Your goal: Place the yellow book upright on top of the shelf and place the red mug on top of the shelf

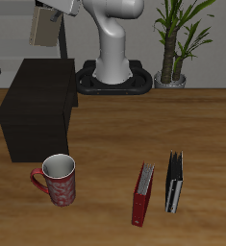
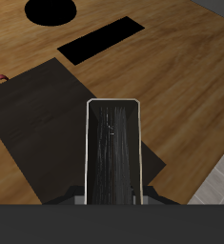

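Exterior view: the big, plain dark brown-black boxy shelf (image 1: 39,110) with its flat top is the landmark. High above its back part, the small thin yellow book (image 1: 44,32) with a pale khaki cover hangs in the air, carried by the Franka arm's two-finger gripper (image 1: 51,16). The fingers themselves are too small and cut off here to read. Nearer the table's front edge than the shelf, just beside its front corner, stands the large red mug (image 1: 59,180) with mottled pinkish sides, pale rim, grey inside and a loop handle, upright on the wooden table (image 1: 114,135). Well apart from the shelf, also toward the front edge, stand a red book (image 1: 142,194) and a black book (image 1: 173,182) on their edges, side by side.

Wrist view: the yellow book, seen edge-on as a dark narrow slab (image 2: 113,152), sits between the closed-in jaws and is clearly held. Beneath it spreads the shelf top (image 2: 47,114), so the book is over the target.

My reading: the book step is in hand, in its carry phase. The next move calls for lowering the book squarely onto the shelf top, standing on its edge, then releasing gently so it does not topple. The mug is untouched.

Count: one shelf, one mug, three books, one gripper.
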Controlling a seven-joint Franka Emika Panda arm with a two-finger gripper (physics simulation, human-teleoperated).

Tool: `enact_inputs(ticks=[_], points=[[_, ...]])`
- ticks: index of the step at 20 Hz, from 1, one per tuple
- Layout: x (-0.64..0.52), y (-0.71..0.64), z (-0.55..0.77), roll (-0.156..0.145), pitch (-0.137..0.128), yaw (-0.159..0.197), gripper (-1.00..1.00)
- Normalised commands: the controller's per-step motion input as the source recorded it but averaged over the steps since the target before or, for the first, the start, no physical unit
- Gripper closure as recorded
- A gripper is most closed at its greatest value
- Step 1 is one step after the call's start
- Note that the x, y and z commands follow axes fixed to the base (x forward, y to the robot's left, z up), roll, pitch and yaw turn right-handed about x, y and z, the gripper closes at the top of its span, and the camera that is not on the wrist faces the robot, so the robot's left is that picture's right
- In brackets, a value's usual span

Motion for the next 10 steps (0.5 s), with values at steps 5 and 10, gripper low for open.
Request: enact_inputs(ticks=[5, 10], points=[[-0.04, 0.06, -0.10, -0.049, -0.009, -0.103, 1.00], [-0.06, 0.07, -0.13, -0.030, 0.001, -0.105, 1.00]])
